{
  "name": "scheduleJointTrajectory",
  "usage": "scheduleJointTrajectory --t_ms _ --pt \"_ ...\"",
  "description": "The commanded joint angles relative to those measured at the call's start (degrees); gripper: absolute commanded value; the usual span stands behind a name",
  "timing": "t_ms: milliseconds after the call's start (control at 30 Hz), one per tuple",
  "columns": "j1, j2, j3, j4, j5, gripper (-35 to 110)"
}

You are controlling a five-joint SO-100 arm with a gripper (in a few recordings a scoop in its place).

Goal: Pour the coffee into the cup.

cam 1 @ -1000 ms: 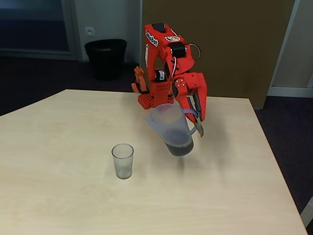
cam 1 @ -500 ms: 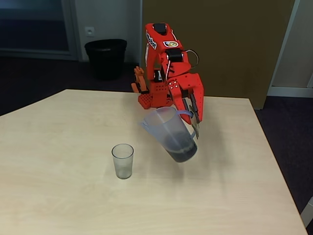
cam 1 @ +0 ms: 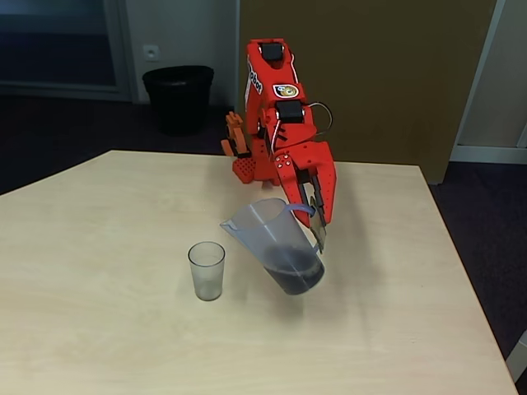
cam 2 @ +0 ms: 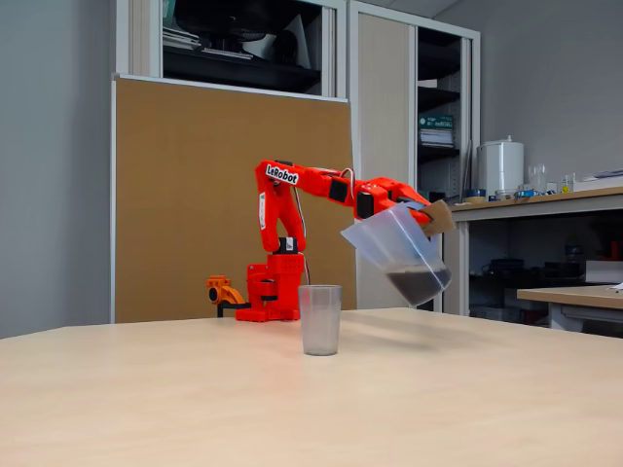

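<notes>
Gripper (cam 1: 317,216) pinching the jug (cam 1: 276,243) handle, carried along at about the same height and tilted further; spout nearer the cup (cam 1: 206,270) left-below, coffee (cam 1: 292,276) not yet pouring.

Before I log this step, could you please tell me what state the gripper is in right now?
Gripper: shut on the jug by its handle, holding it tilted above the table.

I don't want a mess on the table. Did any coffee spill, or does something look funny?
No spill shows on the table. The only tilted thing is the jug, held in the air by the gripper and leaning toward the cup, which stands upright and looks empty. The coffee sits low in the jug.
</notes>
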Motion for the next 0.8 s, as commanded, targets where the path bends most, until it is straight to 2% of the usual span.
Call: scheduleJointTrajectory --t_ms 0,767 --pt "0.6 0.7 -3.4 -3.3 1.1 0" --pt "4.4 3.1 6.6 -15.0 8.7 0"
